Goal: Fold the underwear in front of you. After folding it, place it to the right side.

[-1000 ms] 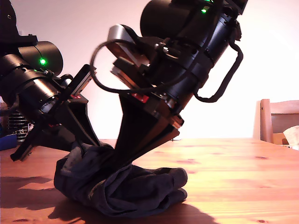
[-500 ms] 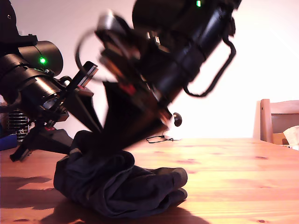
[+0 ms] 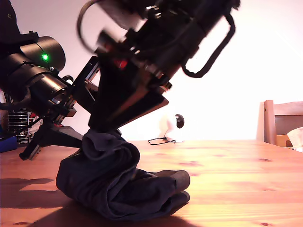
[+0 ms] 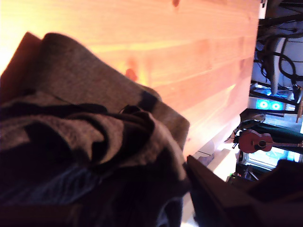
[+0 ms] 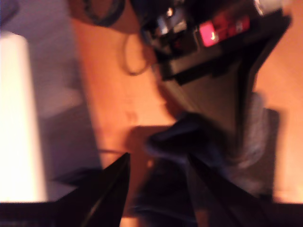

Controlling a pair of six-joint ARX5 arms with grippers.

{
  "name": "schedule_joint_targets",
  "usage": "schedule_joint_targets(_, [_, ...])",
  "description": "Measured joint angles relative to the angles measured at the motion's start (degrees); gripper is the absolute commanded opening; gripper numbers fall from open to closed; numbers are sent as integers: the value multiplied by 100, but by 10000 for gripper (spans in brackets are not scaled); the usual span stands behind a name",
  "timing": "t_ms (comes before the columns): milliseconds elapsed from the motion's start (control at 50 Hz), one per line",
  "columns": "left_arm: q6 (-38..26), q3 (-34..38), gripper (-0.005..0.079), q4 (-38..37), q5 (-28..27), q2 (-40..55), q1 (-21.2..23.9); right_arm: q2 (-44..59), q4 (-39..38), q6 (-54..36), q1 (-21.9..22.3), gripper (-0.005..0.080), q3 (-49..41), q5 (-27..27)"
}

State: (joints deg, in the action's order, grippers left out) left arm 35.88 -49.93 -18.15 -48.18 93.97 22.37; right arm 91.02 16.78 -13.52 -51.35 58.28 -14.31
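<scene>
We've got the underwear (image 3: pixel 120 182) bunched in a dark heap on the wooden table (image 3: pixel 236 179), toward the exterior view's left, one fold of it drawn up off the pile. Our first gripper (image 3: pixel 106 127) is pinched on that raised fold, and its wrist view is filled with grey cloth (image 4: pixel 94 142) pressed right against the jaws. Our second gripper (image 5: pixel 156 182) hangs near the heap with its two fingers apart and nothing between them. Its wrist view is blurred but shows the other arm and the cloth (image 5: pixel 199 142).
</scene>
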Motion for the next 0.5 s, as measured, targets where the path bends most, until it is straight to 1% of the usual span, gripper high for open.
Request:
schedule_joint_targets(180, [195,0,292,175,-9,0,0,0,-240,-9,-138,371,0,280])
schedule_joint_targets(240, [256,0,292,378,7,0,0,0,-225,-9,-179,371,0,330])
schedule_joint_targets(260, [431,0,292,442,13,0,0,0,-216,-9,-188,371,0,376])
schedule_joint_targets(320, [590,0,292,643,50,0,0,0,-205,-7,-192,371,0,492])
schedule_joint_targets(400, [678,0,292,811,72,0,0,0,-179,-7,-190,371,0,684])
schedule_joint_targets(500, [778,0,292,960,142,0,0,0,-90,-7,-155,371,0,730])
